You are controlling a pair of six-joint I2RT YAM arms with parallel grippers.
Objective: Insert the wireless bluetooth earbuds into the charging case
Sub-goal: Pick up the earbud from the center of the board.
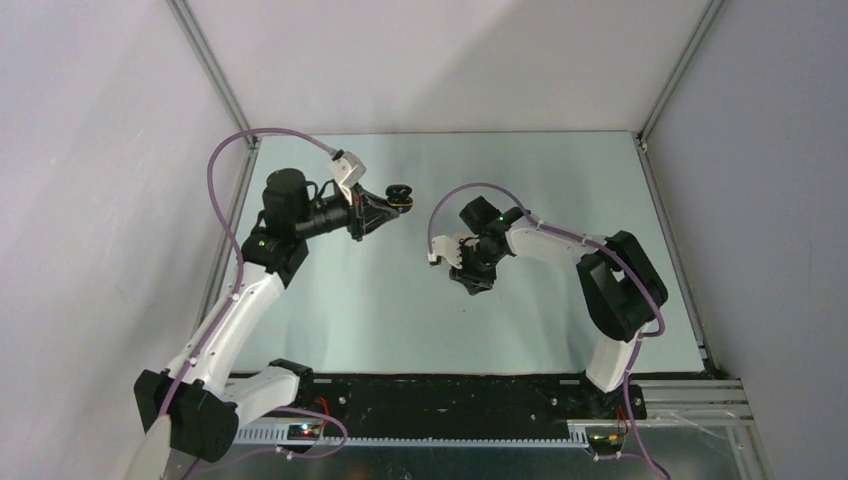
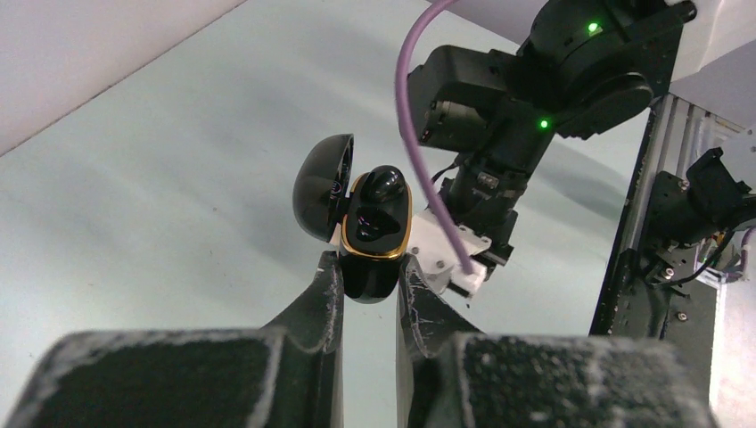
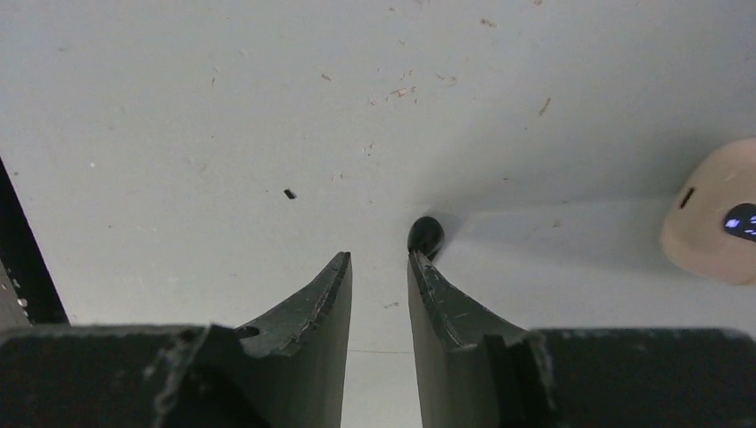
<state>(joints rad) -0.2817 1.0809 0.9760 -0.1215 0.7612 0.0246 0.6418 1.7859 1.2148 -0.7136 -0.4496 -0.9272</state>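
The step in hand looks like picking the loose black earbud (image 3: 426,236) off the table (image 3: 178,107). The right gripper (image 3: 379,259) hangs over it with its fingers a little apart and nothing between them. The earbud sits not in the gap but just at the tip of one finger, perhaps touching it.

To do this well, I would shift the gripper sideways until the earbud is centred in the gap, lower the tips almost to the table, then close gently. So small and smooth a bead is likely to squirt out of an off-centre pinch. A cream-coloured rounded case (image 3: 713,214) lies near, on the earbud's far side from the gap.

The earbud is a tiny glossy black oval lying on the table. Well apart from it, above the table, the left gripper (image 2: 368,265) is clamped on the open charging case (image 2: 373,241), which is black with a gold rim and has its lid hinged back. One seated earbud (image 2: 385,183) fills the upper socket. The lower socket looks free, though I cannot be sure.
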